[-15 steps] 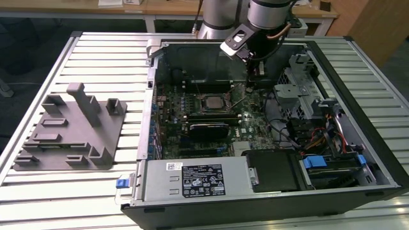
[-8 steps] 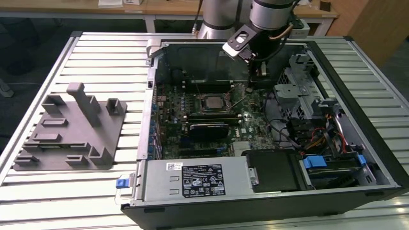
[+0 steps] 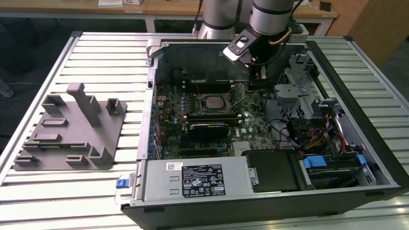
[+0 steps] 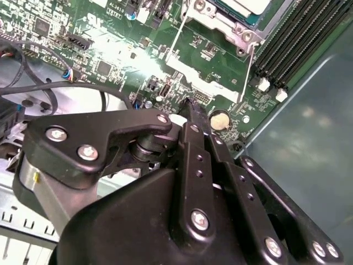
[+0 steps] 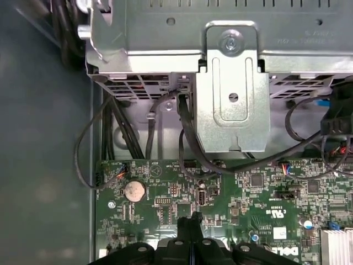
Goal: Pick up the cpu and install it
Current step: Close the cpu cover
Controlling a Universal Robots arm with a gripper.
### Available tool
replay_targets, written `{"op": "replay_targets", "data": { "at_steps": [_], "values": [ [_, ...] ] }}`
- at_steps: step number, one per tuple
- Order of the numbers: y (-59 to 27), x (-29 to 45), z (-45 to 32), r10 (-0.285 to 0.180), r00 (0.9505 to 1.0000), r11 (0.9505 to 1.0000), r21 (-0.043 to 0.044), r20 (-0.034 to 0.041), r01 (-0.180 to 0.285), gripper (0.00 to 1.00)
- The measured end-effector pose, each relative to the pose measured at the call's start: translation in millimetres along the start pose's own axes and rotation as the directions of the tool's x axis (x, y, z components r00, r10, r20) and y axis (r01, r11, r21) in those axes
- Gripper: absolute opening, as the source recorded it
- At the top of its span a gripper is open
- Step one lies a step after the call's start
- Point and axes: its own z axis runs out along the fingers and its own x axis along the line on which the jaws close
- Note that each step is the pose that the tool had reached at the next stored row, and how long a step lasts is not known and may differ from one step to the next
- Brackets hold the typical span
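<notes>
- Over the far half of the open computer case (image 3: 367, 165), your gripper (image 3: 256, 82) points down at the motherboard (image 3: 191, 127), near the board's edge on the exterior view's right.
- You can see in both wrist views that its fingers (image 5: 190, 221) are pressed together, with only a thin seam between them. Nothing is held in them (image 4: 187, 106).
- The cpu (image 3: 213, 101) lies flat in the socket near the middle of the motherboard, silver top up, well apart from the gripper.
- In the second wrist view, the cpu (image 4: 240, 4) sits at the picture's edge inside a metal frame, and a thin wire lever (image 4: 175, 38) runs along the frame's side.
- The fingertips hang just above bare green board, near a round coin battery (image 5: 134, 191), which lies close to the board's corner (image 4: 219, 120).
- Past that edge of the board, you have a metal drive cage (image 5: 231, 94), with black cables (image 5: 185, 138) looping down from it onto the board.
- Long memory slots (image 4: 298, 38) run beside the socket.
- A power supply (image 3: 191, 179) fills the case's near corner on the exterior view's left.
- A grey fixture (image 3: 70, 129) with upright posts stands on the slatted table (image 3: 96, 57), outside the case and towards the table's edge on the exterior view's left.
</notes>
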Motion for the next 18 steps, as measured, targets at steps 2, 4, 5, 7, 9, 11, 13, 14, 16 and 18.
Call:
{"op": "replay_targets", "data": {
  "at_steps": [2, 4, 5, 7, 9, 11, 13, 14, 16, 18],
  "values": [
    [-0.1, 0.0, 2.2, 0.0, 1.0, 1.0, 0.0, 0.0, 0.0, 0.11],
    [-0.2, 0.0, 4.1, 0.0, 1.0, 1.0, 0.0, 0.0, 0.0, 0.11],
    [-0.2, 0.0, 4.9, 0.0, 1.0, 1.0, 0.0, 0.0, 0.0, 0.11],
    [-0.3, 0.0, 5.9, 0.0, 1.0, 1.0, 0.0, 0.0, 0.0, 0.11],
    [-0.3, 0.0, 5.8, 0.0, 1.0, 1.0, 0.0001, 0.0003, 0.0, 0.11],
    [-0.3, 0.0, 5.9, 0.0, 1.0, 1.0, 0.0, 0.0003, 0.0, 0.11],
    [-1.7, 0.0, 6.0, 0.0, 1.0, 1.0, 0.0, 0.0, 0.0, 0.11],
    [-3.7, 0.0, 5.9, 0.0, 1.0, 1.0, -0.0001, 0.0, 0.0, 0.11],
    [-8.6, -0.2, 5.7, 0.0, 1.0, 1.0, 0.0, 0.0002, 0.0, 0.11],
    [-13.2, -0.3, 5.5, 0.0, 1.0, 1.0, 0.0, 0.0002, 0.0, 0.11]
  ]
}}
